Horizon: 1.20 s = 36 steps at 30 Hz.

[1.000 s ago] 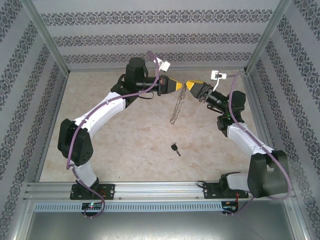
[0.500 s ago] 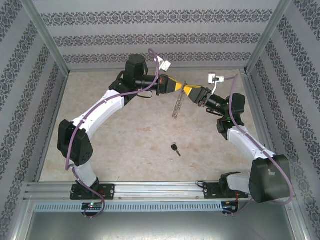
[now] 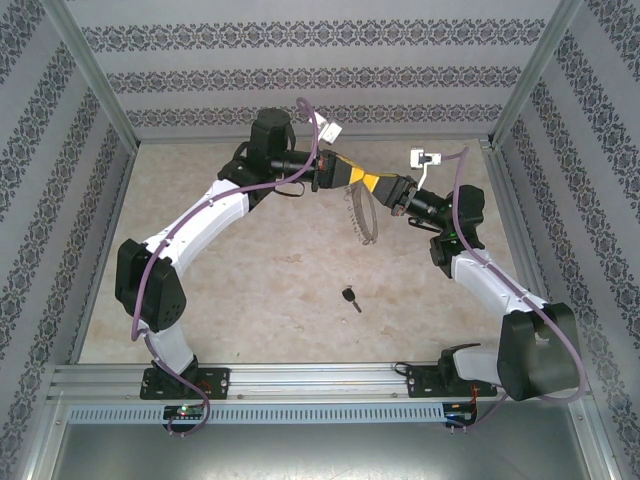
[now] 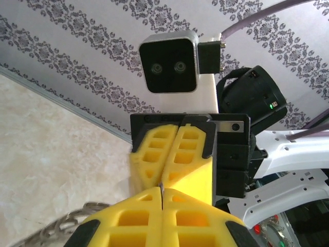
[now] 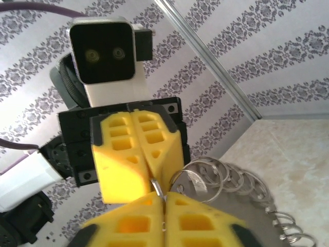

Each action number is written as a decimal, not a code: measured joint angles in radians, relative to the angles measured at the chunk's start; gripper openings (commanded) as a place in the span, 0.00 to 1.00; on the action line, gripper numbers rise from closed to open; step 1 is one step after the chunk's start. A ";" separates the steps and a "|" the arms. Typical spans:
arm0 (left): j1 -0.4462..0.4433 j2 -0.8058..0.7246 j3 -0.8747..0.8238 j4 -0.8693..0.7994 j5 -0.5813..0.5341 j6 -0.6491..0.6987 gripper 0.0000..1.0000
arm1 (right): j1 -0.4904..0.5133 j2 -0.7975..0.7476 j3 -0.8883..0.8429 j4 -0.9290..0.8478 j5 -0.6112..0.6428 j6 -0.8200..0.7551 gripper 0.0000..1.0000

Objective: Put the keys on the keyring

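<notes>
Right gripper [image 3: 381, 184] just closed on keyring [image 3: 362, 216], tip-to-tip with left gripper [image 3: 361, 177], also clamped on it. Key [image 3: 350, 298] waits loose at 6 o'clock.

The left claw [image 3: 362, 177] and right claw [image 3: 381, 183] meet tip to tip above the far middle of the counter [image 3: 250, 290] — the left one coming in from the left, the right one from the right. The keyring [image 3: 363, 214] sits at that meeting point, pinched there by both, and from above it extends from the tips toward the near side. From the right wrist, its loops trail off to the right of the joined tips. The key [image 3: 349, 297] lies alone on the counter, nearer the arm bases, well apart from the keyring and a little left of it. Walls [image 3: 320, 80] stand at the counter's left, far and right sides — the arm bases are at its near edge.
</notes>
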 measured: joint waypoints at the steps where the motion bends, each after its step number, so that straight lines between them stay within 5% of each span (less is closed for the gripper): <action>1: 0.003 0.001 0.000 0.000 0.002 0.000 0.00 | 0.000 0.000 0.003 -0.002 0.000 0.003 0.00; 2: 0.004 0.002 0.002 0.000 0.002 -0.001 0.01 | 0.001 0.001 0.005 -0.001 0.001 0.000 0.00; 6: 0.004 0.002 0.000 0.010 -0.032 -0.027 0.39 | 0.005 0.005 0.006 -0.002 0.023 -0.002 0.00; 9: 0.005 -0.011 -0.045 0.093 -0.112 -0.105 0.45 | 0.005 0.013 0.006 -0.003 0.056 -0.003 0.00; 15: 0.030 -0.034 -0.235 0.387 -0.277 -0.369 0.45 | 0.004 0.032 0.006 -0.001 0.121 -0.002 0.00; 22: 0.042 0.006 -0.264 0.658 -0.322 -0.616 0.39 | 0.005 0.047 0.021 0.012 0.191 -0.002 0.00; 36: 0.026 0.053 -0.264 0.819 -0.320 -0.767 0.39 | 0.026 0.095 0.067 0.050 0.242 0.002 0.00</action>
